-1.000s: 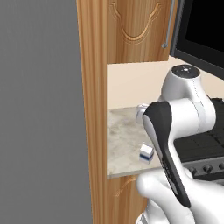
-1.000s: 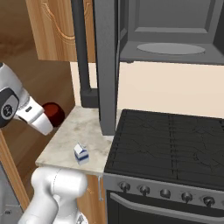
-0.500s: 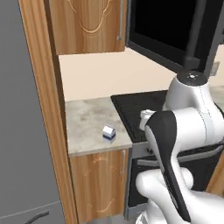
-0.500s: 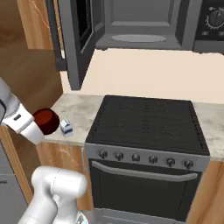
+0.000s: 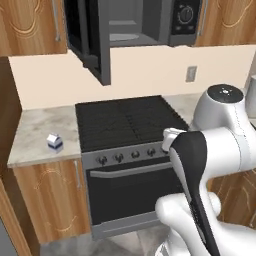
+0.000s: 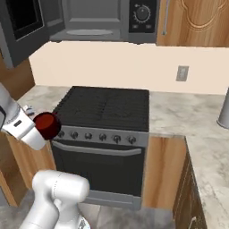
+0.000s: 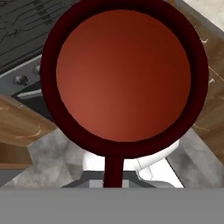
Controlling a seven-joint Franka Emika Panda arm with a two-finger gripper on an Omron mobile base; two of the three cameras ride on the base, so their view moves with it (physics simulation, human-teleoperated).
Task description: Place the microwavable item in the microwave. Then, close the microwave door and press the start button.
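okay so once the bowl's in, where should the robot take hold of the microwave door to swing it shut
Judging from its pose, the microwave door stands swung open on the left side of the microwave, hinged there. Best push or grip its free outer edge, coming from the left, farthest from the hinge. The handle is not clear here.

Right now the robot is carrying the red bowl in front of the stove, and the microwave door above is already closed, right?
Not quite. The microwave door is open, swung out to the left of the cavity, as the left base view shows. The rest holds: the pincer carries the red bowl in front of the stove.
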